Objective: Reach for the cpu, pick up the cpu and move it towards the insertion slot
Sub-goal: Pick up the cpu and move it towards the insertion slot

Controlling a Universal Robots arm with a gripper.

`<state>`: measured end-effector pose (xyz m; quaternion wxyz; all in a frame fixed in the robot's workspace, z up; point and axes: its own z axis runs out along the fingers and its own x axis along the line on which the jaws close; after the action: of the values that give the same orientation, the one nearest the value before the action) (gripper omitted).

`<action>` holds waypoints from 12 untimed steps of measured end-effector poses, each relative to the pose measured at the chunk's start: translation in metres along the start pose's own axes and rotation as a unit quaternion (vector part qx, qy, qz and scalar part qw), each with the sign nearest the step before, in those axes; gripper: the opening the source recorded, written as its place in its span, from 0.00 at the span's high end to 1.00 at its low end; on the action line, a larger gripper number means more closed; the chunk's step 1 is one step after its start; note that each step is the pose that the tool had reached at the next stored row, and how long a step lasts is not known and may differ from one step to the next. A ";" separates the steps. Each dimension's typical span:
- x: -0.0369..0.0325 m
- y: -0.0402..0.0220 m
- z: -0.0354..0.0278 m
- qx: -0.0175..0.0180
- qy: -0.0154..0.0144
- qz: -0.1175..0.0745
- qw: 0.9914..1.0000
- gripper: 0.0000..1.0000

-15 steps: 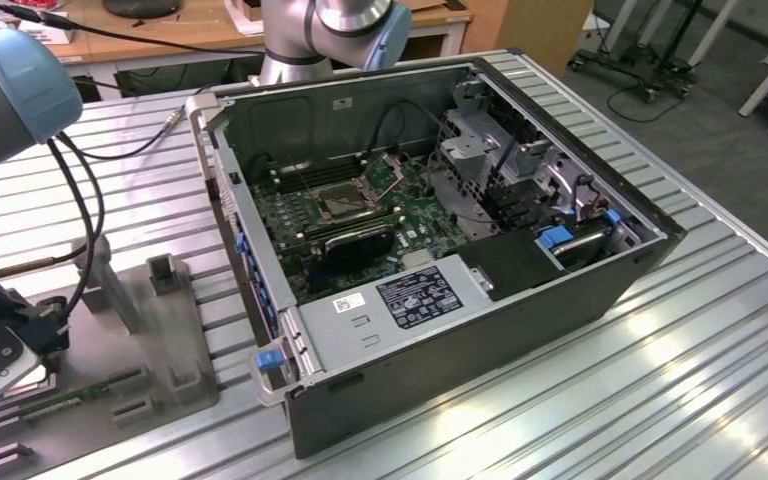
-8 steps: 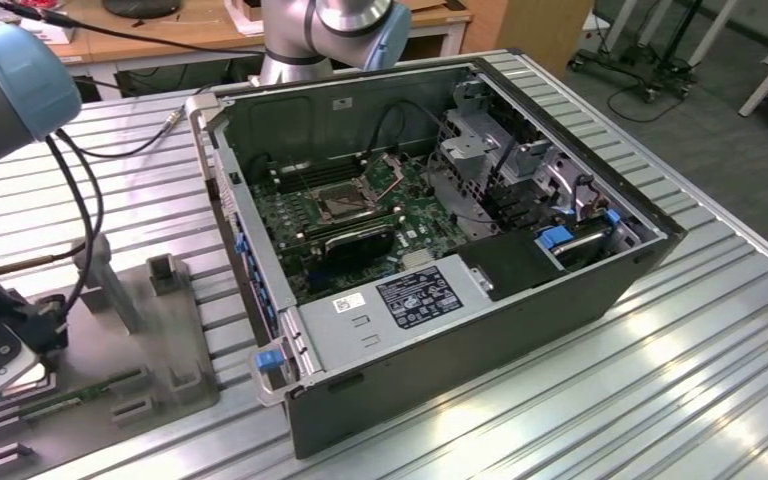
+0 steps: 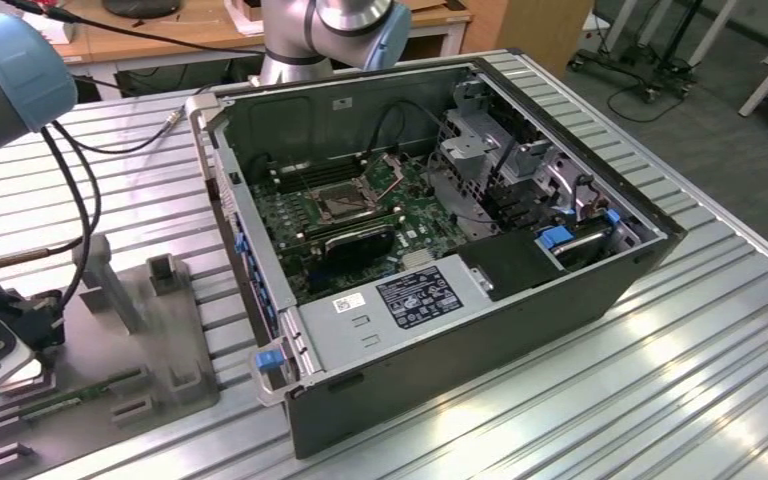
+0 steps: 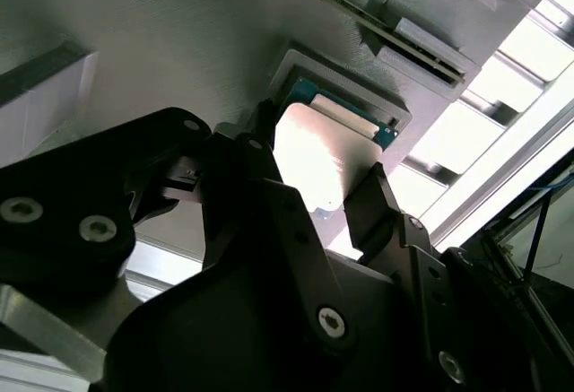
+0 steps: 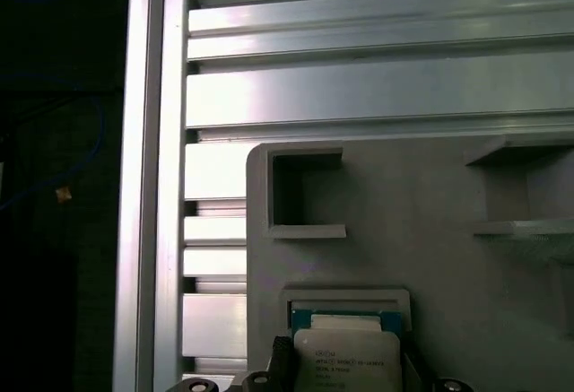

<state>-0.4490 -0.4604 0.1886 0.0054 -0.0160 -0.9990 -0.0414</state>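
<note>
Open computer case and grey holder plate sit on slatted table.

The cpu lay flat, silvery-white top face up, in a shallow square recess of a grey holder. In the second wrist view its top glared bright, and a thin green-blue rim showed along one edge. In the first wrist view it sat level inside the recess's raised border, with faint print on its pale top. The insertion slot was a dark square with a silver metal frame. It was set into the green motherboard inside the open computer case, which lay on the bench.
</note>
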 end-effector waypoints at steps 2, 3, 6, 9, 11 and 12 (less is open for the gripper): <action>0.0000 0.0000 -0.0002 0.000 0.000 0.000 1.000 0.46; 0.0000 0.0000 -0.0003 0.000 0.000 0.000 1.000 0.46; 0.0001 0.0001 -0.0023 0.000 0.000 0.000 1.000 0.46; 0.0001 0.0005 -0.0066 0.000 0.000 0.000 1.000 0.46; 0.0002 0.0008 -0.0099 0.000 0.000 0.000 1.000 0.46; 0.0002 0.0009 -0.0114 0.000 0.000 0.000 1.000 0.46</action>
<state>-0.4490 -0.4604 0.2001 0.0054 -0.0161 -0.9990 -0.0413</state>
